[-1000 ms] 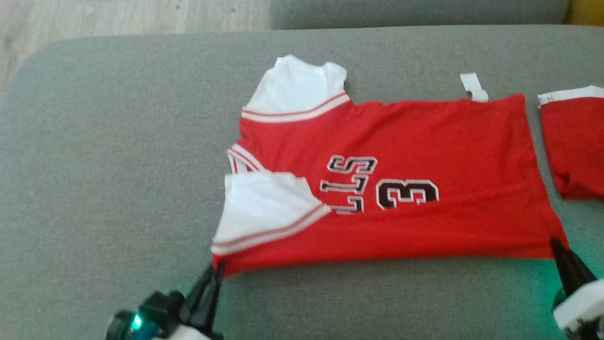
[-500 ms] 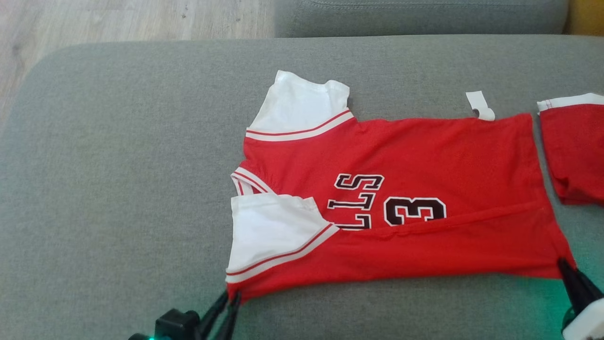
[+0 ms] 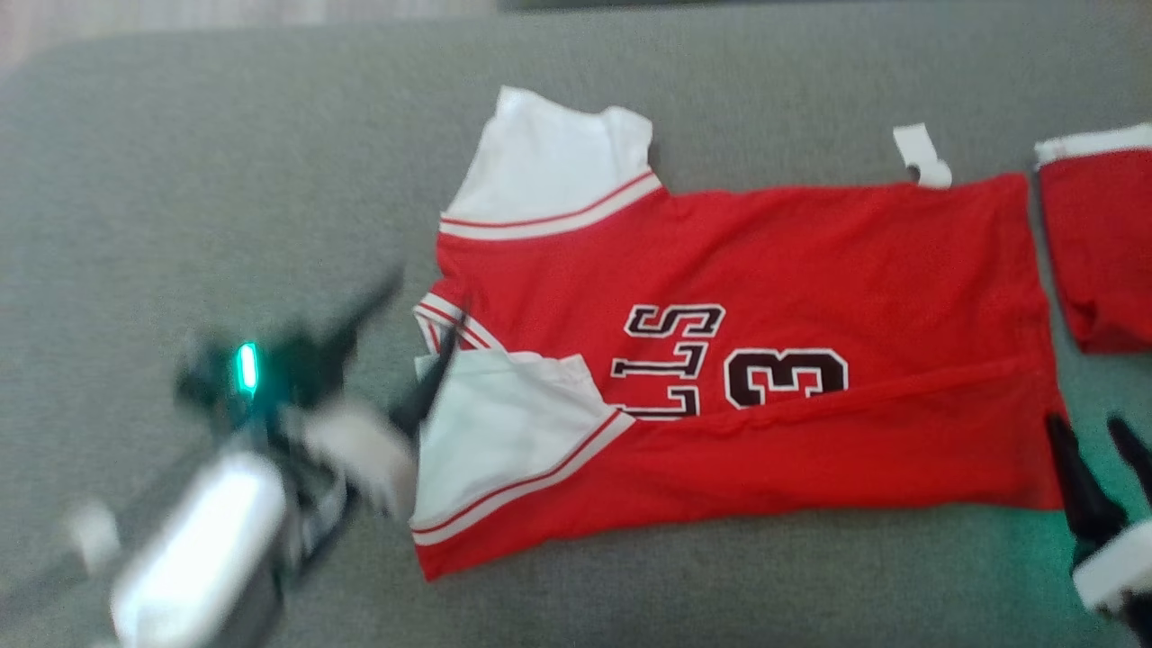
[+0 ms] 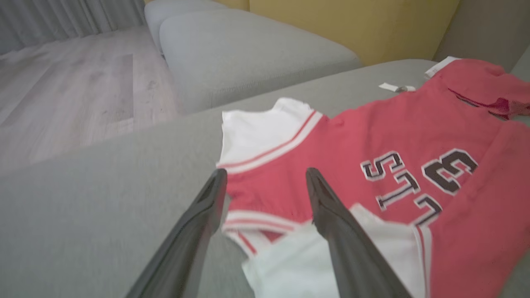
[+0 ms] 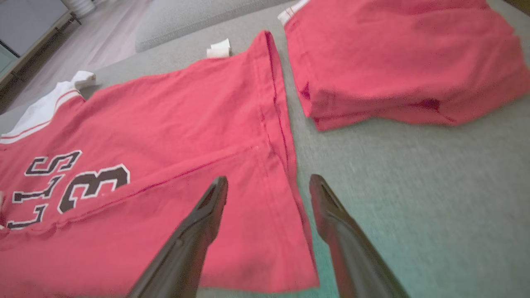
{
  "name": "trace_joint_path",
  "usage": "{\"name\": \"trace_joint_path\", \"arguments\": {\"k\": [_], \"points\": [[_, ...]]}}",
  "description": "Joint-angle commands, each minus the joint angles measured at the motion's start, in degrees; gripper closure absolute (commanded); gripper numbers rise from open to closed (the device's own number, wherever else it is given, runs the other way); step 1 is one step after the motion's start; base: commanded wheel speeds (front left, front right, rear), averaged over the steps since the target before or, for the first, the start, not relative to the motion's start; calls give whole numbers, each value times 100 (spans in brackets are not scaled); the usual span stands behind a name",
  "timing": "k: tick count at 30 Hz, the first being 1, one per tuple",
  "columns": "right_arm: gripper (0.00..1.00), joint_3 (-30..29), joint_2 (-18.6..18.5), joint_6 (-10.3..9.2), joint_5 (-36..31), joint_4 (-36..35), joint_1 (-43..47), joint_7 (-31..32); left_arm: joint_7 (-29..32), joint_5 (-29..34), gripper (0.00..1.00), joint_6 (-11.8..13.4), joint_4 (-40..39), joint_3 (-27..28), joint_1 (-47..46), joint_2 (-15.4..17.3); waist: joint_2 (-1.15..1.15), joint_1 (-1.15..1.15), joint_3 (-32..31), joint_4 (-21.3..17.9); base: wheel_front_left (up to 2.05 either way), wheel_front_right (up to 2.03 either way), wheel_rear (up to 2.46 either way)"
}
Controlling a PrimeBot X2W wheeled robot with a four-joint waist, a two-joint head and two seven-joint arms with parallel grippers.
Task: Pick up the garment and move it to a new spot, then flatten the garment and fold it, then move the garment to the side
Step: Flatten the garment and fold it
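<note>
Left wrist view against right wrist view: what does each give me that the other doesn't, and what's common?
Left wrist view: the open left claw framing the collar and the folded-in white sleeve. Right wrist view: the open right claw over the near hem corner. Both: the red jersey with its number 3, the white tag and the second red garment.

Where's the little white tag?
In the head view, upper right: the white tag lies on the grey cushion at the far corner of the red jersey.
</note>
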Motion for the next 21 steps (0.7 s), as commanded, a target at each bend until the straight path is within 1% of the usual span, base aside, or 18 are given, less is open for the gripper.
{"name": "trace_joint_path", "arguments": {"k": [1,4,7,9,11,13,14,17,21], "points": [[0,75,-138,-4,-78,-333,-268,20,259,-3,0,-212,-56,323,-929,206,0,-1,409,-153,0,0,0],[0,110,-167,-4,-102,-514,-460,67,760,-114,0,-490,347,268,-2042,285,0,-1,743,-289,0,0,0],[0,173,-196,-4,-91,-636,-634,96,1219,-451,0,-600,897,181,-3014,269,0,-1,1041,-454,0,0,0],[0,212,-193,-4,-81,-680,-737,100,1509,-732,0,-624,1323,87,-3558,249,0,-1,1216,-555,0,0,0],[0,275,-208,-4,-67,-696,-843,101,1860,-1217,0,-630,1741,39,-3973,170,0,-1,1374,-672,0,0,0],[0,340,-203,-4,-66,-696,-956,79,2162,-1583,0,-632,2034,-92,-4333,206,0,-1,1520,-795,0,0,0],[0,340,-203,-4,-66,-696,-956,79,2162,-1583,0,-632,2034,-92,-4333,206,0,-1,1520,-795,0,0,0],[0,411,-194,-4,-64,-682,-1095,26,2382,-1891,0,-633,2443,-217,-4765,302,0,-1,1731,-945,0,0,0],[0,510,-175,-4,-42,-650,-1244,-38,2448,-1950,0,-634,2864,-457,-5144,441,0,-1,1947,-1113,0,0,0]]}}
